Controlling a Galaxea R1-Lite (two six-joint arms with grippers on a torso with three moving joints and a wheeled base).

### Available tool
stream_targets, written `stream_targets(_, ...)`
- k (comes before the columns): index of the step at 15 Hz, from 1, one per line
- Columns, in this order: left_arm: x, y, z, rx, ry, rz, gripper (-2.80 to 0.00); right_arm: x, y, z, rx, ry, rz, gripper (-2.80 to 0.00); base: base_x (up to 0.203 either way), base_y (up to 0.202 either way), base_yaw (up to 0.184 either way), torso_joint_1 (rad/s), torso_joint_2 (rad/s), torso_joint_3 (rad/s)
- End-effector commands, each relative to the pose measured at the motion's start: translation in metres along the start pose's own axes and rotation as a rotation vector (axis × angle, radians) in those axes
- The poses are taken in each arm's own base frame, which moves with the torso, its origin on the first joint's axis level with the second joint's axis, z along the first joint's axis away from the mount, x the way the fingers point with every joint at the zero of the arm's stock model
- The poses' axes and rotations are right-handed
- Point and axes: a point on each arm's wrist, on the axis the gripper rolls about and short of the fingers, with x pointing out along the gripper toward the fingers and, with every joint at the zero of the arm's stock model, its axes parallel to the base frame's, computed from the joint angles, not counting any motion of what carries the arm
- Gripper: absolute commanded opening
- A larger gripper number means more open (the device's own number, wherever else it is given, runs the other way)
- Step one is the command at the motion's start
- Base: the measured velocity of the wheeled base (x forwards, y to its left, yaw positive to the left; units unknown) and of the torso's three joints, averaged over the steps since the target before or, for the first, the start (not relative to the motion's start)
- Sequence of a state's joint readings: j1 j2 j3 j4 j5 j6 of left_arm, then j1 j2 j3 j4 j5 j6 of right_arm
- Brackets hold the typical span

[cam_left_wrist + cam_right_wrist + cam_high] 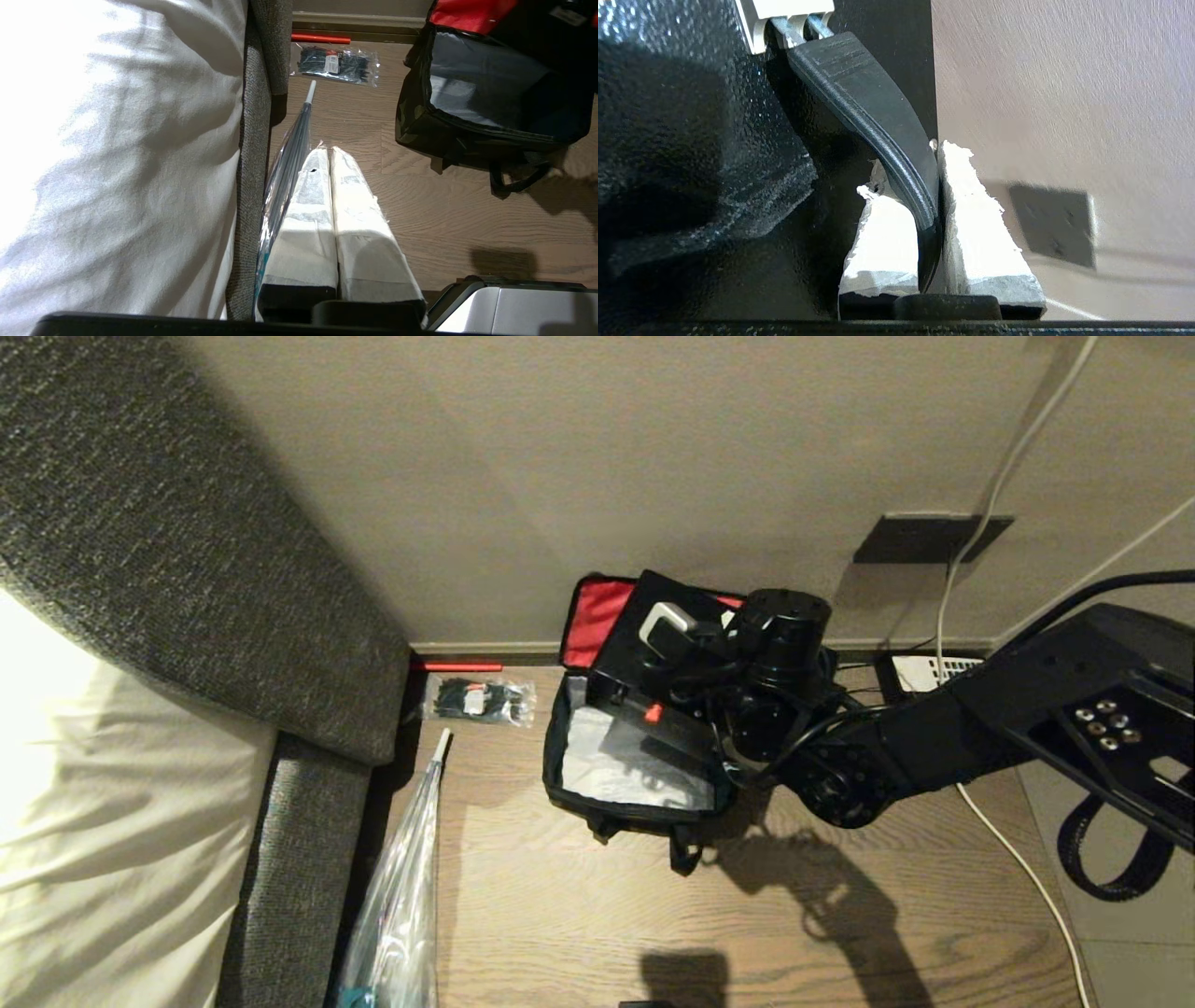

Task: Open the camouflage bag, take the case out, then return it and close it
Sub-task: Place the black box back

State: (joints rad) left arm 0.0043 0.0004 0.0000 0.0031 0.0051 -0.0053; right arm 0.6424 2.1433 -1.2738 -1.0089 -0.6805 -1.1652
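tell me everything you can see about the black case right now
The case is a flat, black, rectangular hard shell with a finely speckled surface. It is tilted up, held in the air above the open camouflage bag, in front of the red lid lining. A small red clasp shows near its lower edge. Its black strap handle, fixed by a pale end fitting, is pinched by the right gripper, whose white padded fingers are shut on it. Nothing else visibly touches it.
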Motion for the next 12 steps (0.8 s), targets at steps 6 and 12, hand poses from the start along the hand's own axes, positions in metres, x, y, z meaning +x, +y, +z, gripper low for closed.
stream_targets(6,0.000,0.000,-0.001,-0.001,0.000,0.000,-2.80,0.011,0.038,0.016,0.061,-0.084,0.094,-2.80,0.000,0.000,0.000,0.000,0.00,0.000)
stream_targets(12,0.000,0.000,0.000,-0.001,0.000,0.000,-2.80,0.014,0.055,0.014,0.100,-0.066,0.217,-2.80,0.000,0.000,0.000,0.000,0.00,0.000)
